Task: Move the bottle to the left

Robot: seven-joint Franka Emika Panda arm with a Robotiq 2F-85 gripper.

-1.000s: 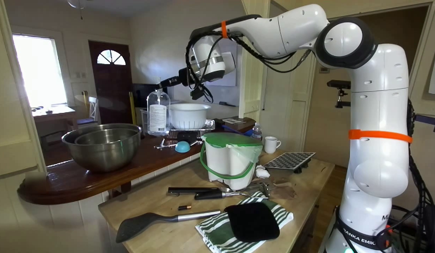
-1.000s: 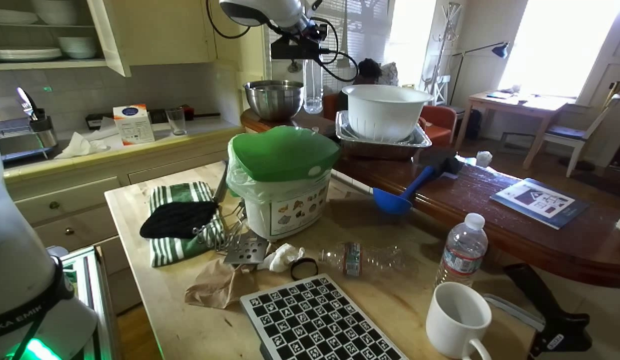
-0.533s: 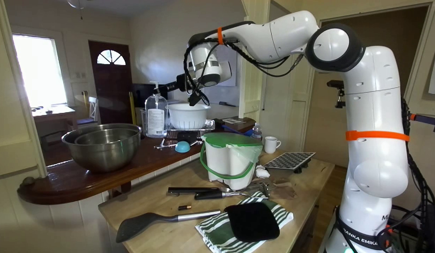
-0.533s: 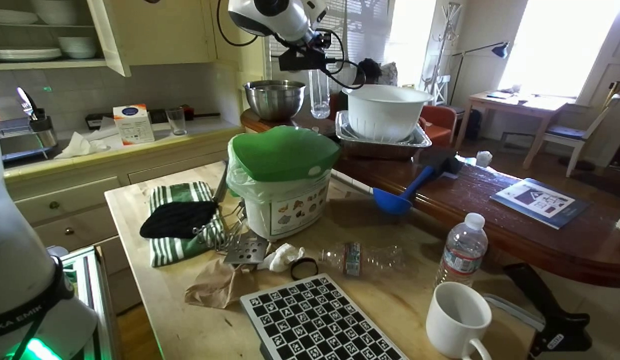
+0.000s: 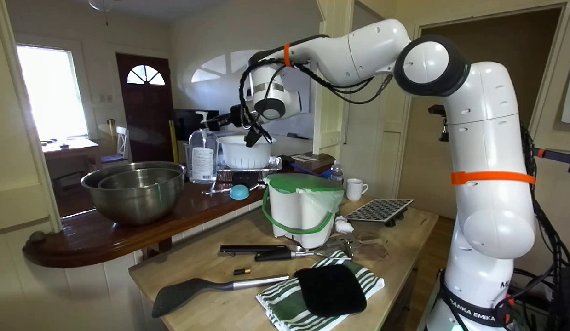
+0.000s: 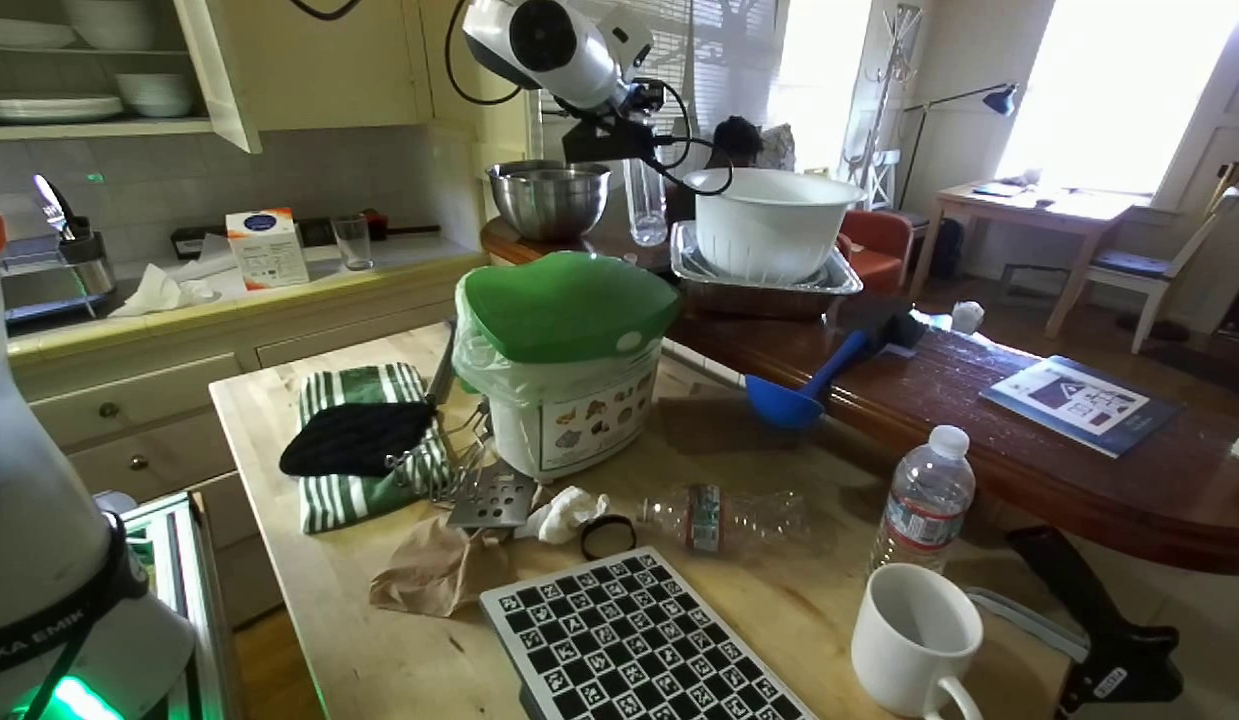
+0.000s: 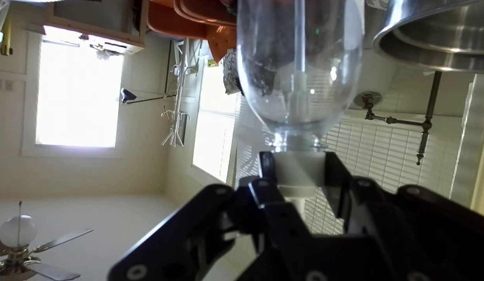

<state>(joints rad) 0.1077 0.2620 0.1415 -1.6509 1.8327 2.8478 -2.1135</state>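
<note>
Gripper [image 7: 299, 168] has its jaws clamped on the bottle [image 5: 203, 154] at the neck. Bottle clear, pump-topped, near upright, between nested steel bowls [image 5: 135, 202] and white tub [image 5: 245, 156] in both exterior views; can't tell whether its base touches the dark table [image 5: 197, 204]. Its label [image 5: 202, 165] is white, fine print, too small to read. Black band [image 5: 472, 311] at the base of the arm [image 5: 492, 216] reads "ANKA EMIKA", first letter unclear. Water bottle [image 6: 924, 495]: red and blue wrap, wording illegible. Carton [image 6: 267, 250]: blue oval logo, illegible. Booklet [image 6: 1077, 405] on the dark table, print unreadable. Bin [image 6: 579, 425]: small colour pictures on the side. Light table [image 5: 188, 264] carries bin, striped towel [image 5: 287, 303], black pad [image 5: 331, 292], spatula [image 5: 183, 294], mug [image 6: 909, 650], checkered board [image 6: 639, 640]. Room: dark red door [image 5: 144, 115], bright window [image 5: 54, 92], open cupboard [image 6: 219, 80] with dishes [image 6: 51, 108], ceiling fan [image 7: 17, 253] in the wrist view.
</note>
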